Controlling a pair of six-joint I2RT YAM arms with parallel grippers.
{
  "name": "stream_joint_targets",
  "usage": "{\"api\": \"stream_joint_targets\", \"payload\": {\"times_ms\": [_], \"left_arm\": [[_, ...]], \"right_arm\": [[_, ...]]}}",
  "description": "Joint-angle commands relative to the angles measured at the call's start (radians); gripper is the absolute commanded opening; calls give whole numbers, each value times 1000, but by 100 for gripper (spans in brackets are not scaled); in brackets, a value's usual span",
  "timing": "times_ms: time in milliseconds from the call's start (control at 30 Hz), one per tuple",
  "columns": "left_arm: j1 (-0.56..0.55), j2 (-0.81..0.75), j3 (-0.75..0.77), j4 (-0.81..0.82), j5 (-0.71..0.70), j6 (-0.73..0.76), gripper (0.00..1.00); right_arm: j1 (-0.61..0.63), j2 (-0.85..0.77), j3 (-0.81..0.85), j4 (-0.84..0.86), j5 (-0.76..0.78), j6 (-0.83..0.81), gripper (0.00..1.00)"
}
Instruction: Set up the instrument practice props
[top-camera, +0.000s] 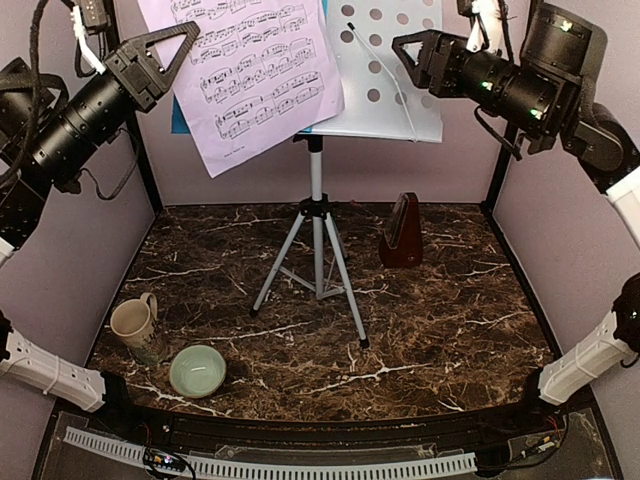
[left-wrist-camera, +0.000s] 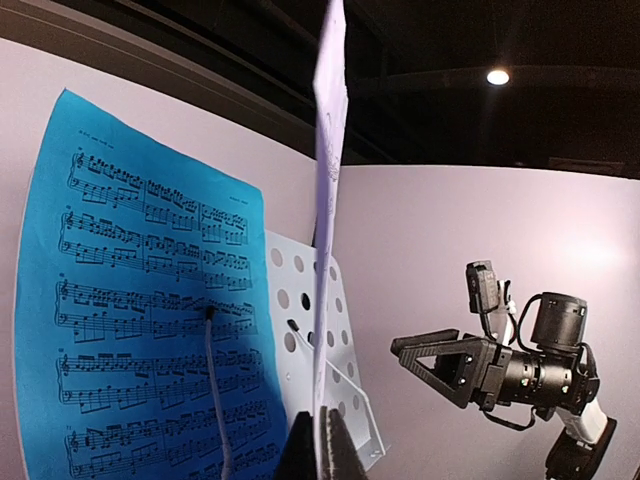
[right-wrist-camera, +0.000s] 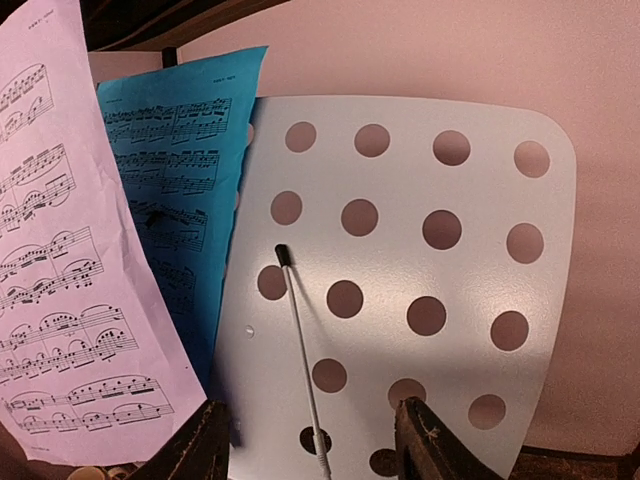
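Note:
The silver tripod music stand (top-camera: 316, 250) stands mid-table, its white perforated desk (top-camera: 385, 70) up at the back. A blue page (left-wrist-camera: 140, 330) lies flat on the desk's left half. My left gripper (top-camera: 190, 38) is shut on the left edge of the pink page (top-camera: 250, 70), which hangs tilted in front of the blue one. In the left wrist view the pink page (left-wrist-camera: 325, 200) rises edge-on from the pinched jaws of that gripper (left-wrist-camera: 322, 450). My right gripper (top-camera: 402, 65) hovers open before the desk's bare right half (right-wrist-camera: 430, 260), short of its wire page holder (right-wrist-camera: 300, 340). The dark-red metronome (top-camera: 402, 232) sits on the table.
A beige mug (top-camera: 133, 322) and a pale green bowl (top-camera: 197, 370) sit at the front left of the marble tabletop (top-camera: 450, 330). Pale pink walls close in the back and both sides. The tripod's legs spread across the table's middle.

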Motion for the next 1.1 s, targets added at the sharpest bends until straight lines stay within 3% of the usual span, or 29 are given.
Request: {"api": "stream_joint_targets", "payload": {"times_ms": [0,533,1067], "left_arm": [[1,32,62,-55,-94,53,0],[1,109,107,-18,-88,110,0],[1,173,209,-38,-176,229,0]], "right_arm": [[-24,79,119,-99,77,-62,57],[-61,252,273,-117,68,-159,46],[-62,234,175,5,62,-218,3]]}}
